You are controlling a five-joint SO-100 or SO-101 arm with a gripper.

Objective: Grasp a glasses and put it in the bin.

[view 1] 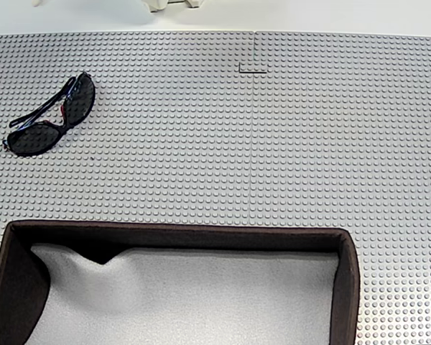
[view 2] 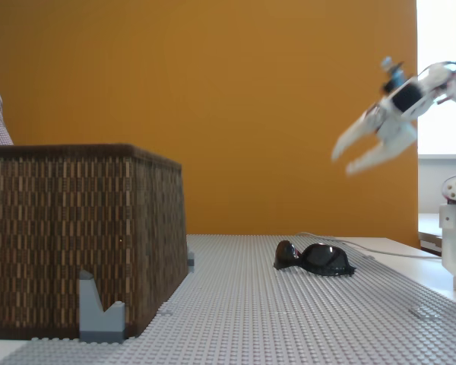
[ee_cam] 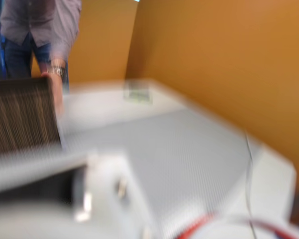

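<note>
Grey studded baseplate surface (view 1: 273, 144), seams visible between plates. Glasses (view 1: 52, 115) lie on it upper left in a fixed view, lenses dark, arms folded, well apart from the bin (view 1: 172, 234), which sits at the lower edge. In a fixed view, small grey bricks (view 2: 100, 312) stand touching the bin's wall.

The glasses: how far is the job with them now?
Nothing looks done yet. The glasses lie on the studded mat, outside the bin. In hand: the gripper hangs open and empty above the mat, apart from them. Left: grasp, carry, drop in the bin.
</note>
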